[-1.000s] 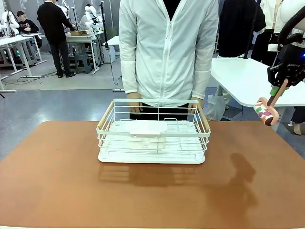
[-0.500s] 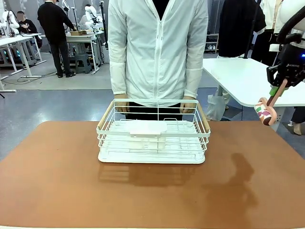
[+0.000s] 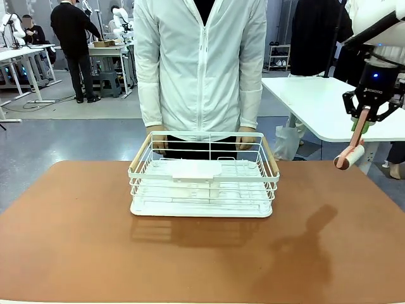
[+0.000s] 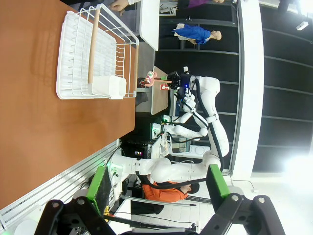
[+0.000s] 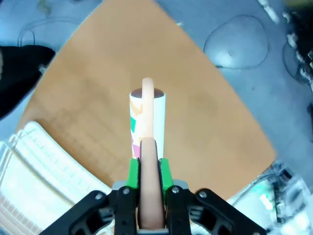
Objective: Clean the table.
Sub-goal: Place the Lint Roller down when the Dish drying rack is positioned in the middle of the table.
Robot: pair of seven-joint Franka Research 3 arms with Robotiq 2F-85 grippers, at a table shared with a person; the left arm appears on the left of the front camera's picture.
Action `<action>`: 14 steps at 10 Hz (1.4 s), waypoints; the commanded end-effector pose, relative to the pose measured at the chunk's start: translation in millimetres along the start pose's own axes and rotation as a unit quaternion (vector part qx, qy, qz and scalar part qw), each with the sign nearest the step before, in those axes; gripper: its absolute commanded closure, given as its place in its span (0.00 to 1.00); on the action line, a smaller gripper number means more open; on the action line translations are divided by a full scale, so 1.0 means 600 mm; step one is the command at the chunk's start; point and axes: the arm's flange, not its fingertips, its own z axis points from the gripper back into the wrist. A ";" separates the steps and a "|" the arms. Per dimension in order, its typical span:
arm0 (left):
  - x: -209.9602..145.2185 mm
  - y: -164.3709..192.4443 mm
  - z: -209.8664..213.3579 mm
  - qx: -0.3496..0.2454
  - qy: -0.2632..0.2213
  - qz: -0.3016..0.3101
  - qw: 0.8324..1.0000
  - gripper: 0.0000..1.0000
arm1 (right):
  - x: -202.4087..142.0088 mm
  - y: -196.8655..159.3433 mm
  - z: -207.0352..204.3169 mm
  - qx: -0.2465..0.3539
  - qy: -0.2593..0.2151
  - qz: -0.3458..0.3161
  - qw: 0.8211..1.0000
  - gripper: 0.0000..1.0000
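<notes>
Holding a lint roller (image 3: 350, 156) by its pink handle, the right gripper (image 3: 363, 118) hangs high above the far right corner of the reddish-brown table (image 3: 76, 253), its green pads clamped on the handle with the patterned roll pointing down. The left gripper (image 4: 156, 183) stands with its claw wide apart and empty, off the table's near edge in the left wrist view.

The main risk, as I judge it, is the descent: the grip is near the handle's end, so when the roll meets the tabletop the handle could pivot or slip between the pads. Coming down too steeply would press the roll's end into the surface instead of laying it flat. A sweep toward the middle could also knock the white wire dish rack (image 3: 204, 175), which sits at the table's far centre with a person's hands (image 3: 159, 138) behind it.

How high the roll sits above the table is hard to judge. The roll's print is too blurred to read, and whether any dirt lies on the tabletop cannot be made out.
</notes>
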 end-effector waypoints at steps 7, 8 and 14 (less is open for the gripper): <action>-0.002 -0.003 0.003 -0.003 -0.001 0.000 1.000 0.00 | -0.036 0.003 -0.090 0.171 -0.046 -0.419 0.891 0.79; -0.002 -0.003 0.003 -0.003 -0.001 0.000 1.000 0.00 | -0.040 -0.002 -0.107 0.176 -0.048 -0.423 0.888 0.79; -0.002 -0.003 0.003 -0.003 -0.001 0.000 1.000 0.00 | -0.075 -0.031 -0.218 0.237 -0.045 -0.425 0.873 0.79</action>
